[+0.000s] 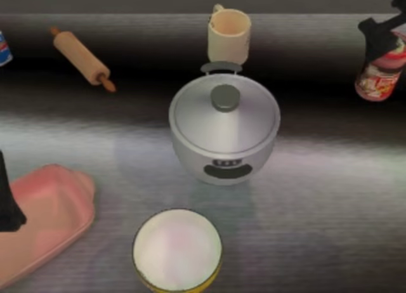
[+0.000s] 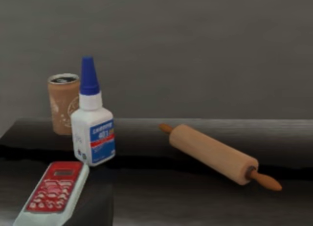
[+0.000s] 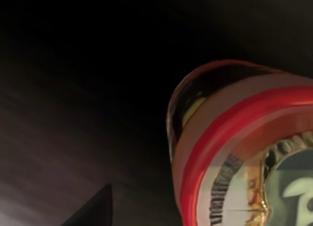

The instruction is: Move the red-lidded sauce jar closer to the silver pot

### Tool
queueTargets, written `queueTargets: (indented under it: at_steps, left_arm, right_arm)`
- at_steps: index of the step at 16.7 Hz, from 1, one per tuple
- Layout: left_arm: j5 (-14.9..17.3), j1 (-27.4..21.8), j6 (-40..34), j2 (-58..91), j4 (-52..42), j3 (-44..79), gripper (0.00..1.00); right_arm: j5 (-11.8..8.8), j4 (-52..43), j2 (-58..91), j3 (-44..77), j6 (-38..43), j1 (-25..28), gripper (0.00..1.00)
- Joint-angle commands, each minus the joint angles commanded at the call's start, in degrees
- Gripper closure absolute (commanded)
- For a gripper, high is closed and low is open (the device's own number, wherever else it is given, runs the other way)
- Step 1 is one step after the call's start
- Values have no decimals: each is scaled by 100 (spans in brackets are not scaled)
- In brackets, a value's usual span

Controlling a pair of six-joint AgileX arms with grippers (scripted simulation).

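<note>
Right pincer: far right of the surface, at the top view's right edge. Dark fingers lie over the upper part of the red-lidded sauce jar; whether they are clamped on it or only beside it cannot be told.

Red-lidded sauce jar: far right, well apart from the silver pot. The top view shows its red, white and pink label. The right wrist view alone shows the jar close up, filling one side of a mostly dark picture, with one dark finger tip apart from it.

Silver pot: centre of the surface, lid on, grey knob up, dark oval mark on its near side.

Cream mug: just behind the pot.

Yellow-rimmed white bowl: in front of the pot.

Rolling pin: far left, seen in both the top and left wrist views.

Pink object: near left.

Left arm: parked at the left edge; its pincer shows only in part.

Left wrist view: a blue-capped white glue bottle, a brown can behind it, and a red-faced calculator.
</note>
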Motion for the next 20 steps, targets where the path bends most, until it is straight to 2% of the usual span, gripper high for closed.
queueTargets:
  at_steps: [7, 15, 20]
  left_arm:
    - [0, 0, 0, 0, 0, 0, 0]
    - [0, 0, 0, 0, 0, 0, 0]
    - [0, 0, 0, 0, 0, 0, 0]
  right_arm:
    - [3, 96, -11, -109, 7, 6, 0]
    - [6, 1339, -283, -1646, 52, 57, 0]
    - [7, 1403, -294, -1711, 54, 59, 0]
